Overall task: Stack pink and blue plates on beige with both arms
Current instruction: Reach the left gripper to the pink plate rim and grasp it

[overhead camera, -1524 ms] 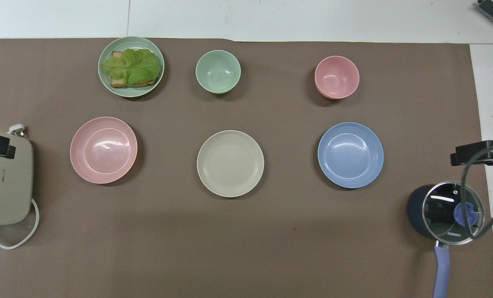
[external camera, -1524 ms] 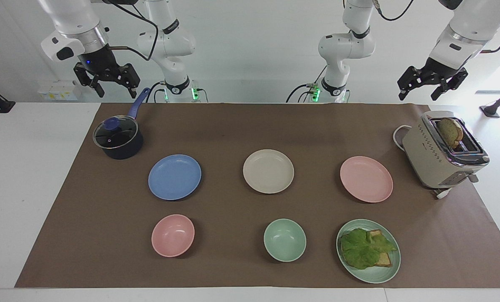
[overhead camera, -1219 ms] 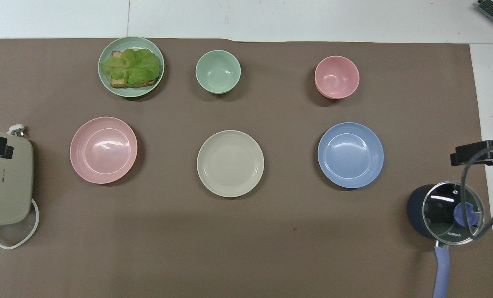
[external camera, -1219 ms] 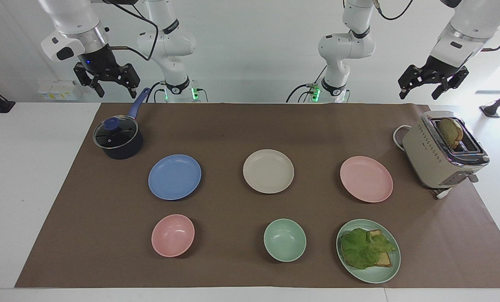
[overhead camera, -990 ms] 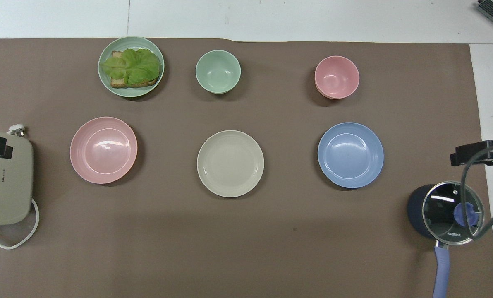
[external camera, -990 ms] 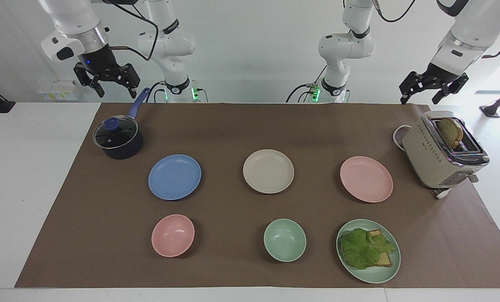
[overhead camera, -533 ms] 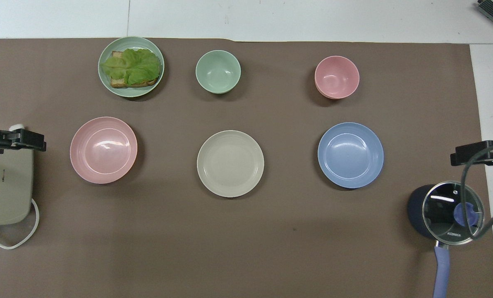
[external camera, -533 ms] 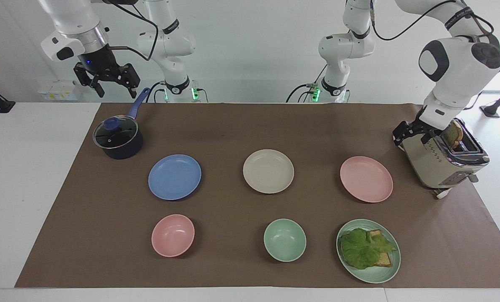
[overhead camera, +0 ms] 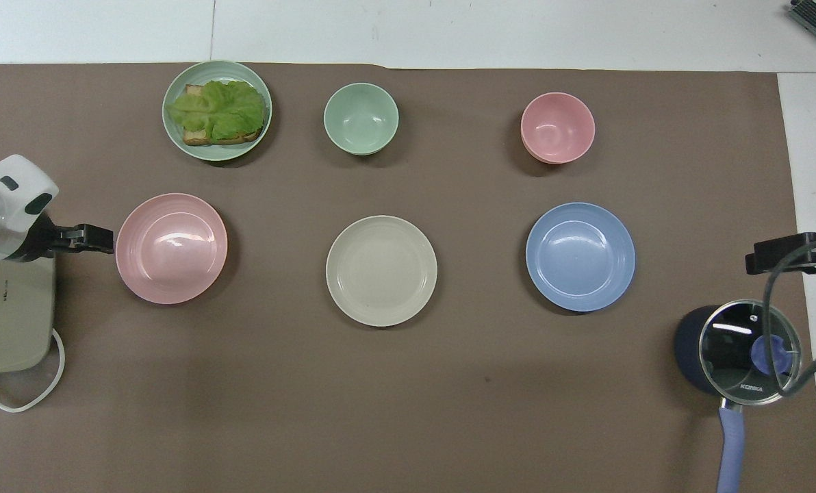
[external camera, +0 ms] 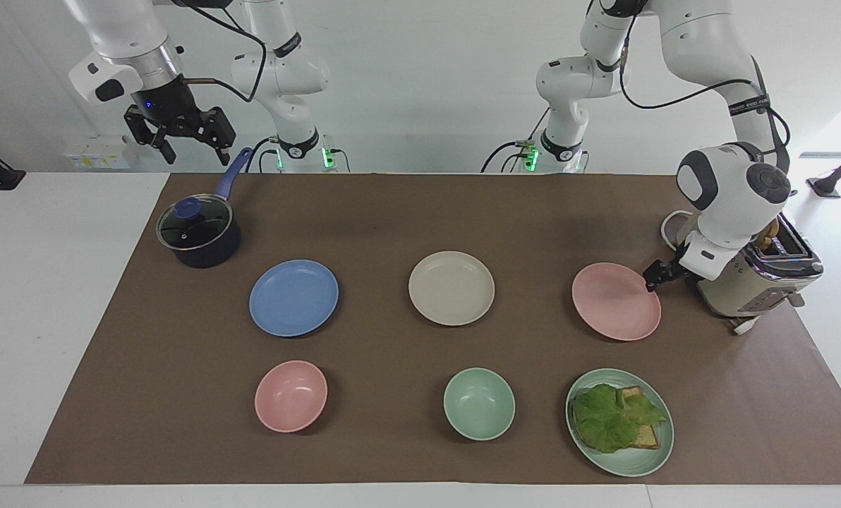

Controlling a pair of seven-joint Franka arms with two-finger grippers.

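Three plates lie in a row on the brown mat: the blue plate (external camera: pixel 293 298) (overhead camera: pixel 580 257) toward the right arm's end, the beige plate (external camera: pixel 451 288) (overhead camera: pixel 381 270) in the middle, the pink plate (external camera: pixel 614 303) (overhead camera: pixel 172 248) toward the left arm's end. My left gripper (external camera: pixel 655 279) (overhead camera: pixel 100 237) is low beside the toaster, turned sideways, its tips at the pink plate's rim; it looks open and holds nothing. Whether it touches the rim I cannot tell. My right gripper (external camera: pixel 195 152) (overhead camera: pixel 781 255) waits open, high up near the pot.
A beige toaster (external camera: pixel 752 282) (overhead camera: pixel 11 315) with bread stands beside the pink plate, against the left arm. A lidded dark pot (external camera: pixel 198 233) sits near the right arm. Farther out are a pink bowl (external camera: pixel 291 396), a green bowl (external camera: pixel 479 403) and a green plate (external camera: pixel 632 467) with lettuce and bread.
The left arm has swung down from high above the toaster to the pink plate's rim. The right arm and all the plates have stayed where they were.
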